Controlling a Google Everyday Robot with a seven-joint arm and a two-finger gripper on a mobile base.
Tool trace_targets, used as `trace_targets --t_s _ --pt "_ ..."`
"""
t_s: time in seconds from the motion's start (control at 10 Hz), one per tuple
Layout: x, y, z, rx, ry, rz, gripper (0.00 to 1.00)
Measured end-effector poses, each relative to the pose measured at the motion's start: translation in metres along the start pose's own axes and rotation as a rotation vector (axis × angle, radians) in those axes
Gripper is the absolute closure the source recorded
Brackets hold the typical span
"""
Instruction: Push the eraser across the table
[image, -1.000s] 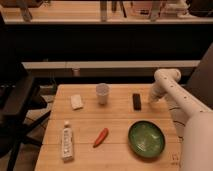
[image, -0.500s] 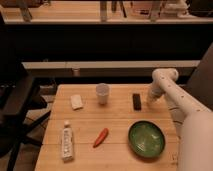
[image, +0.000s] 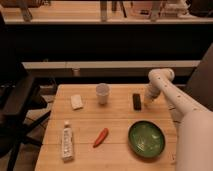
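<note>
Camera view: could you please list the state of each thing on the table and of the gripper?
Eraser: flat on the table, untouched, left of the gripper.
Gripper: shut, low at the table's right side, holding nothing.
Cup: upright.
Green bowl: upright, empty.
Tube: lying flat.
Red pepper: lying flat.
White piece: lying flat.

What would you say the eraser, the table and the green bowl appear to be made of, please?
The eraser, just left of the shut gripper, looks like matte black rubber or foam: uniformly dark, no shine. The table appears to be light, sealed wood, with long plank seams showing. The green bowl seems to be glazed ceramic or glossy plastic, judging by pale highlights inside; I cannot tell which.
</note>
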Motion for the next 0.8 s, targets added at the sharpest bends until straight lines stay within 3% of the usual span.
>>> trace_targets --t_s 0.3,0.8 --pt "-0.039 0.011 0.003 -0.021 -0.002 -0.063 1.0" --pt "-0.074 0.025 0.003 -0.047 -0.004 -0.145 1.0"
